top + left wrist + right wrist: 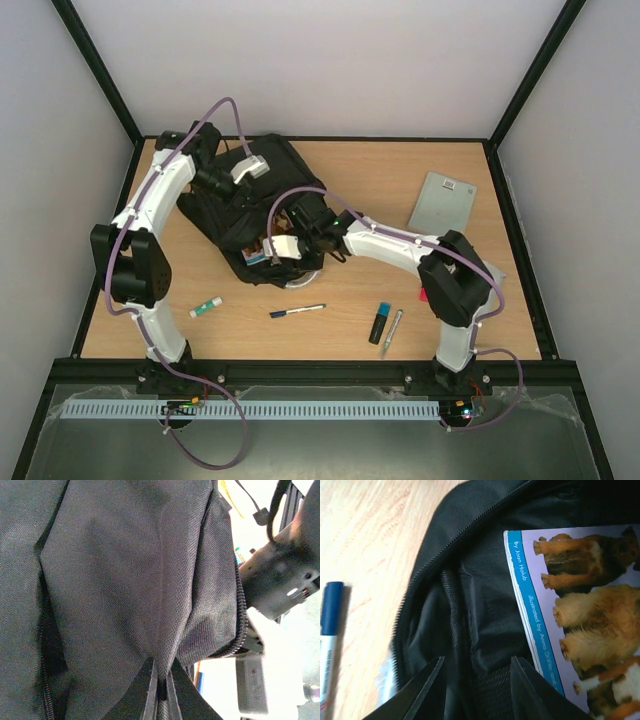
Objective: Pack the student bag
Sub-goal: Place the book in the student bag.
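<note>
Wooden desk [400, 170] inside a white-walled, black-framed enclosure. The bag [240, 215] lies at the far left-centre of the desk, its mouth turned toward the near edge and unzipped. The left tool [161, 680] is closed, pinching a fold of the bag's black fabric, apparently to hold the opening up. The right tool [477, 680] hangs at the mouth with its jaws partly apart and nothing between them; the dark lining shows below. A picture book [580, 610] sits inside the bag, beside the zip edge.

Progress, as judged: one item is packed, so the task is under way but far from finished. On the desk, outside the bag, lie a glue stick [205, 308], a pen [297, 311], a highlighter [380, 322] and a slim silver pen [392, 332] just beside it, all near the front. A grey pad [443, 200] lies well apart at the far right. These, a red item and a pale one by the right arm, and closing the zip, appear to be what is left.
</note>
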Robot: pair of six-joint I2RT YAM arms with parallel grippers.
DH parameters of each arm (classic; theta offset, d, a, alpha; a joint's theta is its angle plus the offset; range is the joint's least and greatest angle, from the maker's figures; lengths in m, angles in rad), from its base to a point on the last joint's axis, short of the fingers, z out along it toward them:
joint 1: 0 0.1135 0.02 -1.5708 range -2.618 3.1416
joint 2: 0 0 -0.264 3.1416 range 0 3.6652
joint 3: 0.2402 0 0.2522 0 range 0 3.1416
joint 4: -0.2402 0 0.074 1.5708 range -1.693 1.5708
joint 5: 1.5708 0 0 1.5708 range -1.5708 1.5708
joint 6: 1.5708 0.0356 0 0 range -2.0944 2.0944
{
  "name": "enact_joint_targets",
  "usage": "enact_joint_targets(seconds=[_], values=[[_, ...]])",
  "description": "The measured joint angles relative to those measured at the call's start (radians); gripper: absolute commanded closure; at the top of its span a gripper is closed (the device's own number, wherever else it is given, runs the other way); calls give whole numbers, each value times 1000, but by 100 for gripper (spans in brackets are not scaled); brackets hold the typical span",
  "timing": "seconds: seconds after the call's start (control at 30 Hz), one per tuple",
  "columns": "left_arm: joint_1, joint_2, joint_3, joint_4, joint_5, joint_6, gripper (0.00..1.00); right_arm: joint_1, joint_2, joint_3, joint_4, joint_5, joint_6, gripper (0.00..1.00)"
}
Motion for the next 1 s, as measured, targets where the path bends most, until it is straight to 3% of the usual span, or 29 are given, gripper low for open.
enact_joint_targets(seconds=[0.5, 0.7, 0.8, 1.0], values=[[1, 0, 6, -13, 13, -1, 97, 14, 218, 72, 207, 201, -34, 65], [6, 0, 6, 0, 11, -1, 98, 14, 289, 104, 361, 333, -13, 53], [8, 0, 6, 8, 8, -1, 98, 12, 314, 112, 430, 386, 5, 52], [8, 0, 6, 16, 6, -2, 97, 6, 318, 144, 374, 357, 20, 55]])
